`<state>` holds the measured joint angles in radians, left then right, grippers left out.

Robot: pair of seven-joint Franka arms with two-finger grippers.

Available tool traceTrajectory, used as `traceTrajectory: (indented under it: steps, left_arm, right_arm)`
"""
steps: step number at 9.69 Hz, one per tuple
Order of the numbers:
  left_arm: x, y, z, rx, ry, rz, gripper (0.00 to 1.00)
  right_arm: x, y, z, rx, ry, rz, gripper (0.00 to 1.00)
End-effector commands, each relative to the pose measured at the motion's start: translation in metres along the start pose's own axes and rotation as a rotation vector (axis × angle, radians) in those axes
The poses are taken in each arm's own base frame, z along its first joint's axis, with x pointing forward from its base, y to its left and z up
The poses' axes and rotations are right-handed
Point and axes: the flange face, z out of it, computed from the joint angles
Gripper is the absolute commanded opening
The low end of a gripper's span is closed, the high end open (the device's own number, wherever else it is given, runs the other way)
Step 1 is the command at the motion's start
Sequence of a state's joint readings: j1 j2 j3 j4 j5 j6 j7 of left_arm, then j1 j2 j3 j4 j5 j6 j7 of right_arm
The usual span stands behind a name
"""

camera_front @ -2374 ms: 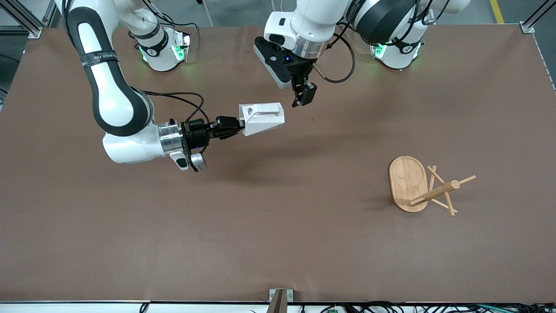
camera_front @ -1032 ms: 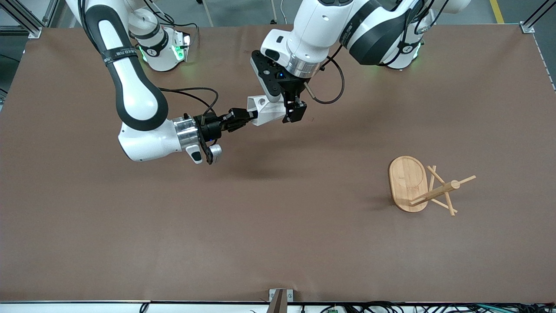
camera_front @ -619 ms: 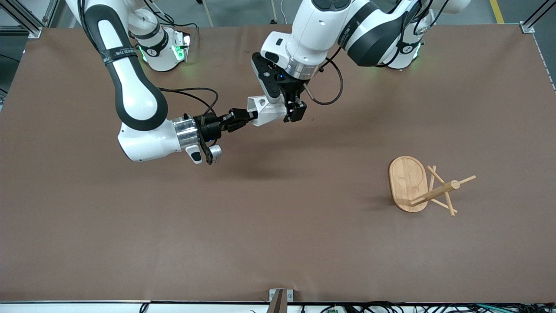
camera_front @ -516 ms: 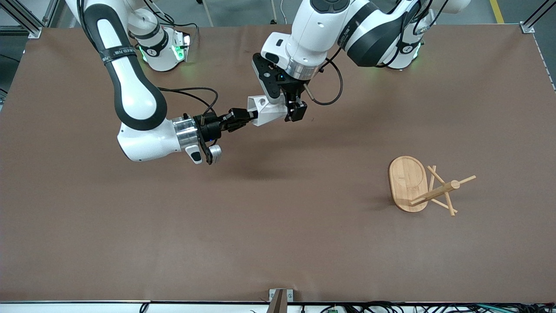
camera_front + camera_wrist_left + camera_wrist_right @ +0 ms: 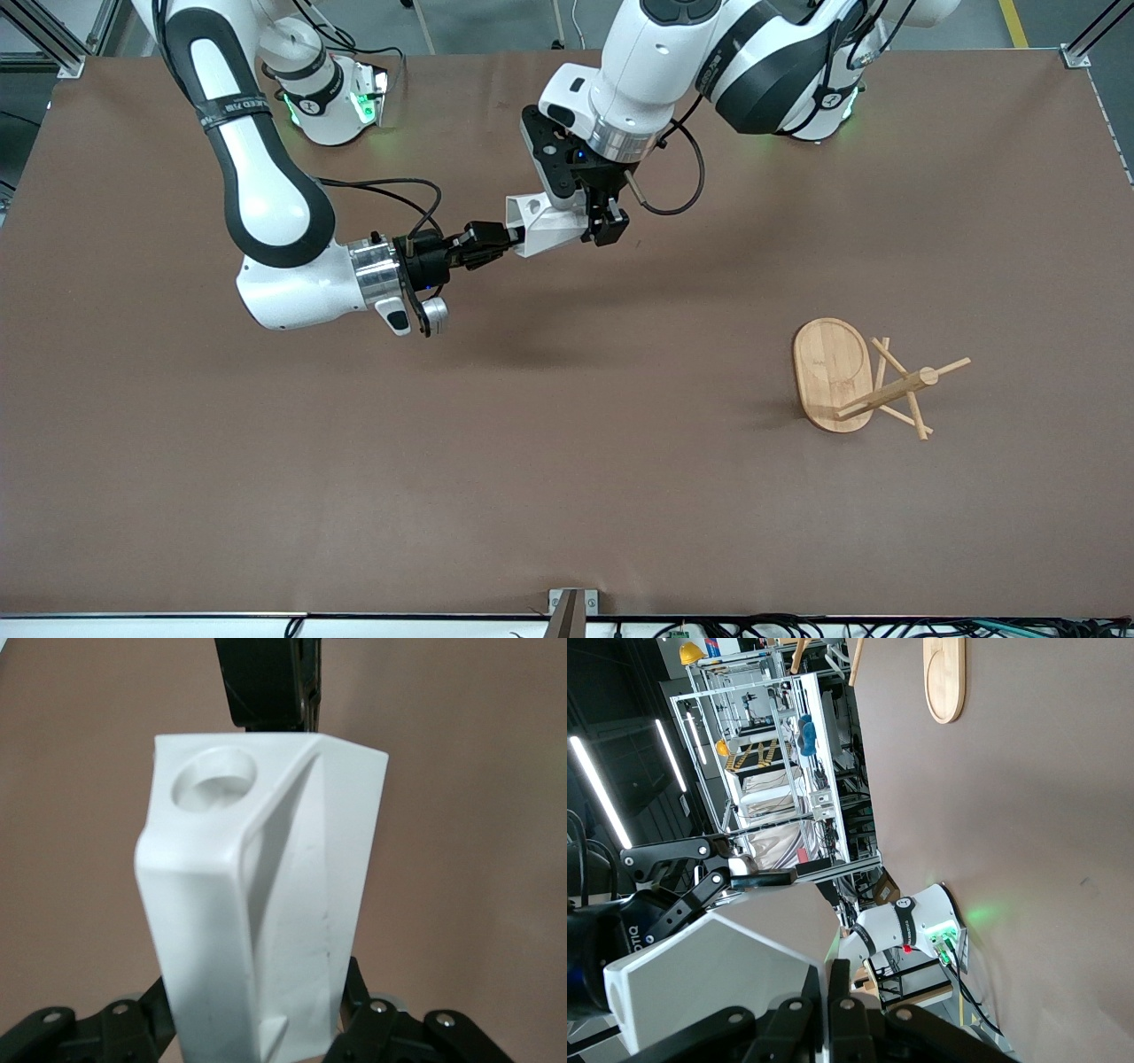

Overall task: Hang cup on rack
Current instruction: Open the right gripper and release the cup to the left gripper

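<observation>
I counted one cup [image 5: 542, 229], white, held up in the air. One rack [image 5: 855, 379], bamboo, on the counter [image 5: 567, 496] toward the left arm's end. Its pegs I couldn't count for sure; several showed, crossing each other. Two arms, so two end effectors: the right end effector [image 5: 496, 243] and the left end effector [image 5: 602, 223], both at the one cup. One counter carried everything. That was the whole tally: one cup, one rack, two end effectors.

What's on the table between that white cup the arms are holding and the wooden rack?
Nothing: the front view shows only bare brown table between the cup and the rack.
</observation>
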<state>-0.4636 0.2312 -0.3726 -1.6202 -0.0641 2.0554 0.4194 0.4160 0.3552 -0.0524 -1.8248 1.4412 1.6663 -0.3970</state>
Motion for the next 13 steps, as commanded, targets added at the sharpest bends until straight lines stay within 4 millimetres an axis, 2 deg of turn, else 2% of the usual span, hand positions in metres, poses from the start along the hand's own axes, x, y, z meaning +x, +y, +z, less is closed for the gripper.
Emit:
traceTrajectory:
  steps: [1,2,4,5,7,8,10,12,13]
  left_arm:
    - [-0.013,-0.01,0.015,-0.015,-0.032,-0.028,0.04]
    - [-0.014,-0.014,0.015,-0.015,-0.033,-0.059,0.03]
    - [-0.016,-0.017,0.015,-0.009,-0.037,-0.167,0.02]
    - [-0.021,-0.026,0.015,-0.001,-0.039,-0.218,0.02]
    - [-0.034,-0.039,0.004,0.015,-0.056,-0.359,0.02]
    - [-0.043,-0.05,-0.004,0.022,-0.071,-0.434,0.02]
    - [-0.077,-0.089,-0.02,0.033,-0.107,-0.527,0.01]
    - [-0.127,-0.125,-0.021,0.047,-0.137,-0.628,0.01]
    - [-0.146,-0.136,-0.017,0.051,-0.149,-0.663,0.01]
  right_arm:
    - [0.001,-0.02,-0.002,0.041,0.011,0.012,0.12]
    - [0.001,-0.02,-0.003,0.035,0.008,0.039,0.99]
    - [-0.001,-0.024,-0.011,0.008,0.013,0.038,1.0]
    - [-0.003,-0.024,-0.018,-0.034,0.012,0.028,1.0]
    - [-0.008,-0.027,-0.045,-0.132,0.024,0.0,1.0]
    - [-0.013,-0.031,-0.065,-0.203,0.032,-0.022,1.0]
    - [-0.032,-0.044,-0.116,-0.375,0.064,-0.062,1.0]
    - [-0.056,-0.056,-0.178,-0.603,0.105,-0.083,1.0]
    - [-0.07,-0.065,-0.202,-0.718,0.113,-0.1,1.0]
